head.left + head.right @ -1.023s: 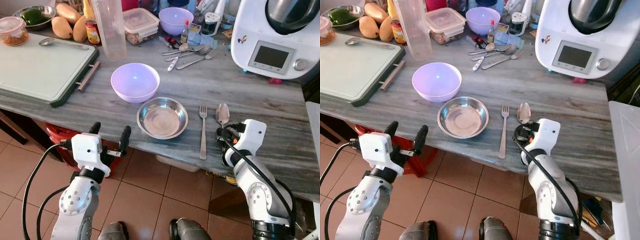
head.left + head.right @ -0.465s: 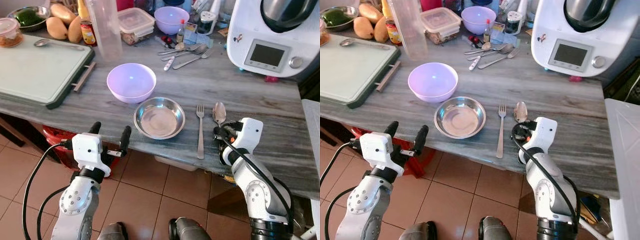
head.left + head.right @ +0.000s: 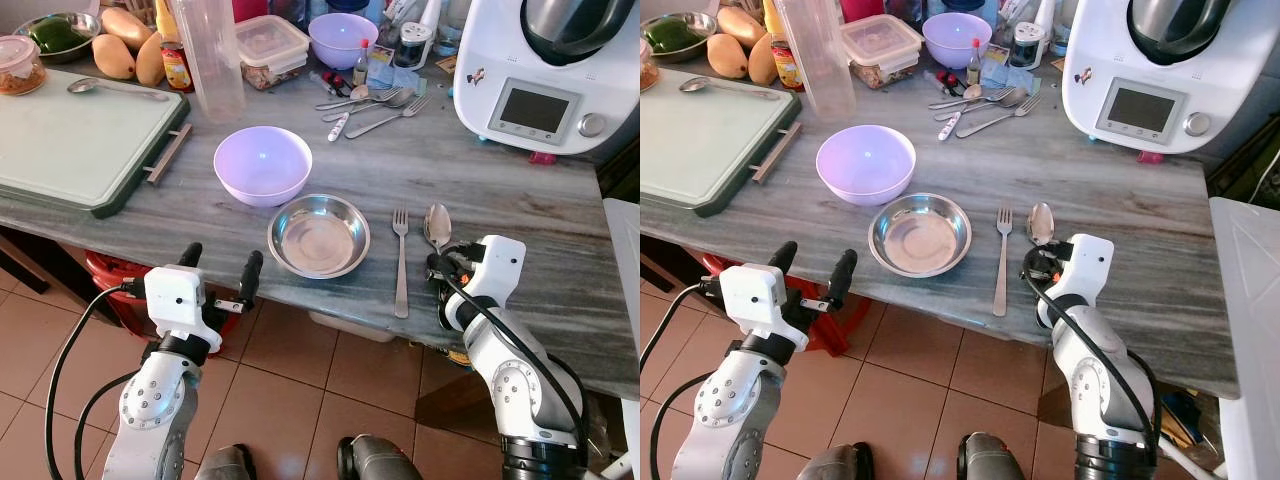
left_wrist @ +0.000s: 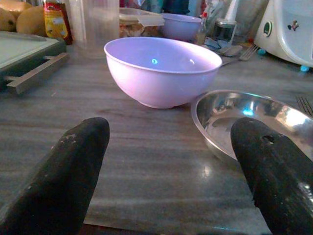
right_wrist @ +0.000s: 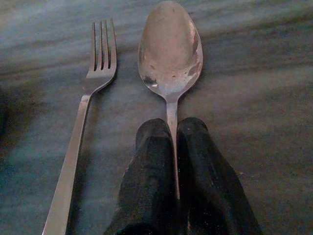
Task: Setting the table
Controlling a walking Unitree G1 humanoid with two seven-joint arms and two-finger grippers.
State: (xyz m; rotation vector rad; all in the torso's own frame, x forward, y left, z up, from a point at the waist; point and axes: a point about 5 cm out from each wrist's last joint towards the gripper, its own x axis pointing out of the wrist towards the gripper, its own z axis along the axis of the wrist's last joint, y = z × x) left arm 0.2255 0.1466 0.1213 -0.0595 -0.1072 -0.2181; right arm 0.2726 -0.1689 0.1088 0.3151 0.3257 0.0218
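1. At the worktop's (image 3: 520,200) near edge, the right gripper (image 5: 171,147) has its fingers pinched on the spoon (image 3: 1040,222) handle, bowl flat beside the fork (image 3: 402,262).
2. The left gripper (image 3: 218,280) hovers off that edge, fingers wide.
3. Best release: part the fingers gently, spoon parallel to the fork, right of the steel bowl (image 3: 319,235).

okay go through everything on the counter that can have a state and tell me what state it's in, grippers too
Steel bowl: upright, empty.
Lilac bowl: upright, empty.
Fork: lying flat beside the steel bowl, free.
Spoon: lying on the counter, handle pinched.
Right gripper: shut on the spoon's handle.
Left gripper: open, at the counter's edge, holding nothing.
Plastic container: lid on.
Cutting board: flat, a spoon on it.
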